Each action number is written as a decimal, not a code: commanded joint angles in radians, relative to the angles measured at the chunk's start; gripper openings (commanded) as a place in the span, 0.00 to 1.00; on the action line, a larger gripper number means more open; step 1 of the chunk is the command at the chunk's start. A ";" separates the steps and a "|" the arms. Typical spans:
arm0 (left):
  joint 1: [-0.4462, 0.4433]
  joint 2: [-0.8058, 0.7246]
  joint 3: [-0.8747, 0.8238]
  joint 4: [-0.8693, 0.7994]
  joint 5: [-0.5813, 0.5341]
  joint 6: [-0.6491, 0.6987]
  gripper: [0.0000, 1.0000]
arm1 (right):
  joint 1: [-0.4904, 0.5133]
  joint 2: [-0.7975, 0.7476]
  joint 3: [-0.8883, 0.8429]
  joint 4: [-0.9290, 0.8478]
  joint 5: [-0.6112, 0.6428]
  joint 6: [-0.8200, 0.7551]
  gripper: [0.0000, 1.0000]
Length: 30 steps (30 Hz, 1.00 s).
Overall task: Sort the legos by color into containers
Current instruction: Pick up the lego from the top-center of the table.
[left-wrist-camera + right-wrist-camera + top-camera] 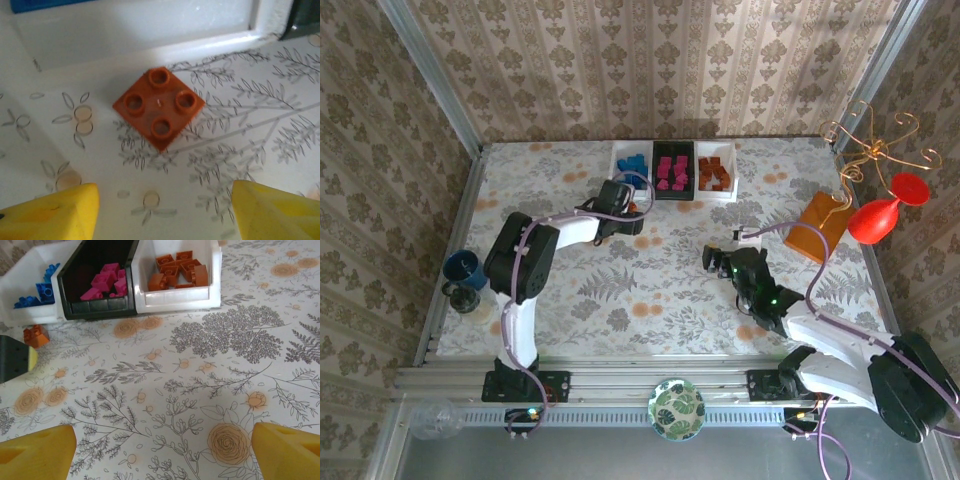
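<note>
One white tray (30, 315), the one holding blue legos (44, 290), is posing the hazard: the left gripper (165, 200), jaws gaping wide and gripping nothing, is hovering just in front of it, so a finger may, I judge, be snagging its near wall, or be pushing a corner of the diamond-turned brown-orange lego (159, 107) and spinning it loose. That lego is lying studs-up just in front of the tray's wall, ahead of the yellow fingertips (60, 210) and roughly centred between them, while the right gripper (162, 440), also wide open and empty, is waiting well away from the tray
</note>
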 commanded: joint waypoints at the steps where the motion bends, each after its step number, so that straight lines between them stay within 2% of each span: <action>1: 0.005 0.035 0.069 -0.018 -0.007 0.027 0.71 | 0.004 -0.024 -0.003 0.003 0.029 -0.006 0.92; 8: 0.005 0.107 0.164 -0.066 -0.047 0.063 0.68 | 0.003 -0.023 -0.006 0.005 0.029 -0.007 0.92; 14: 0.005 0.167 0.259 -0.149 -0.028 0.072 0.65 | 0.004 -0.021 -0.008 0.007 0.028 -0.007 0.92; 22: -0.001 0.178 0.266 -0.160 -0.019 0.070 0.54 | 0.004 -0.019 -0.010 0.005 0.026 -0.005 0.92; 30: -0.050 0.059 0.158 -0.103 -0.037 0.075 0.45 | 0.004 0.004 -0.006 0.017 0.028 -0.005 0.92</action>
